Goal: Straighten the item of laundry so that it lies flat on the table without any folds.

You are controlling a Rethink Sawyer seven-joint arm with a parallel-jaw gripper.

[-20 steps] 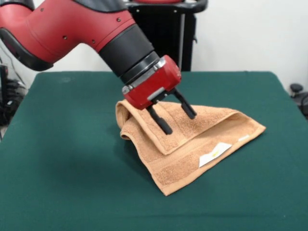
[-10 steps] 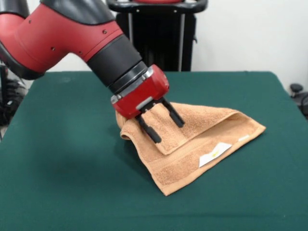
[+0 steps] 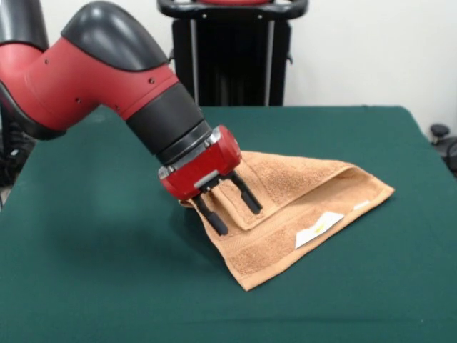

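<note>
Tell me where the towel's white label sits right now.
In the front view, the white label lies on the towel near its lower right edge, to the right of the open gripper and clear of it.

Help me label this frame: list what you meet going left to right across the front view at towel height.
Bare green table → open tool at the towel's left edge → folded orange-brown towel → white label → the towel's right corner → bare table again.
</note>
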